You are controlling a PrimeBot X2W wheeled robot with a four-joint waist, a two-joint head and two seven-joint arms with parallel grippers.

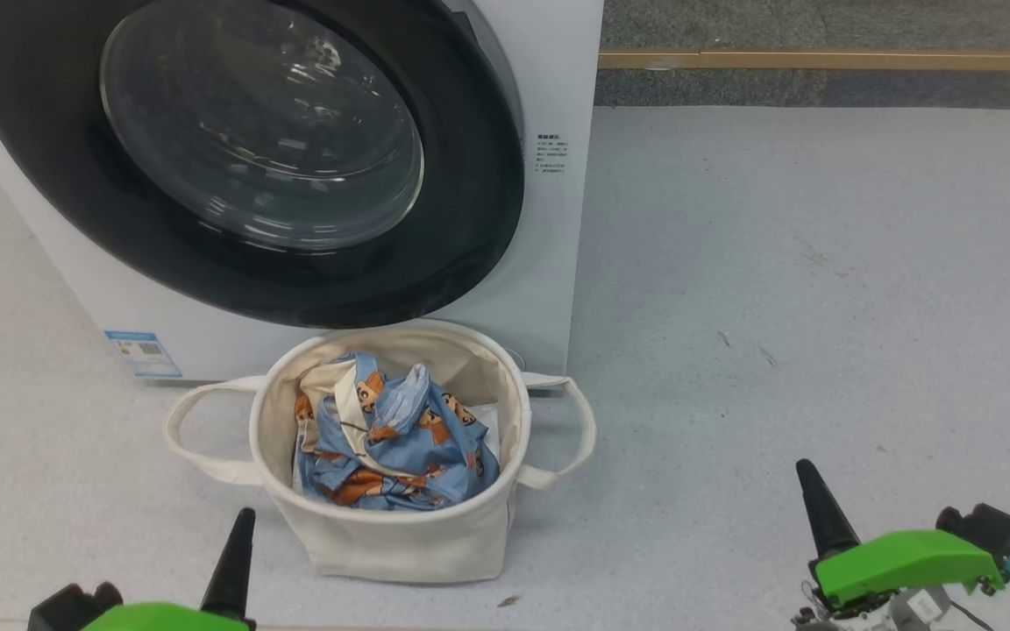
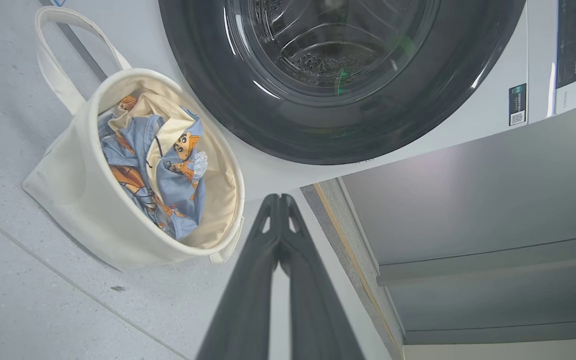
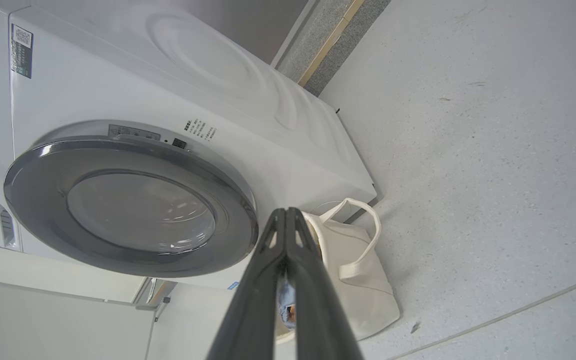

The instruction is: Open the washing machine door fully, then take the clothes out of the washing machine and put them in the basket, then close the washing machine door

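Note:
The washing machine door (image 1: 251, 158) with its black rim and clear glass lies flat against the white washing machine (image 1: 558, 263); the same door (image 2: 338, 75) (image 3: 133, 210) looks closed in both wrist views. In front of it stands the cream basket (image 1: 400, 535) (image 2: 88, 200) (image 3: 358, 270), holding the light blue bear-print clothes (image 1: 391, 438) (image 2: 168, 165). My left gripper (image 1: 238, 526) (image 2: 279, 200) is shut and empty at the lower left, near the basket. My right gripper (image 1: 807, 478) (image 3: 286, 214) is shut and empty at the lower right, well clear of the basket.
Grey floor (image 1: 777, 307) stretches to the right of the machine. A wall base with a wooden strip (image 1: 821, 60) runs along the back. A blue label sticker (image 1: 144, 353) sits low on the machine's front.

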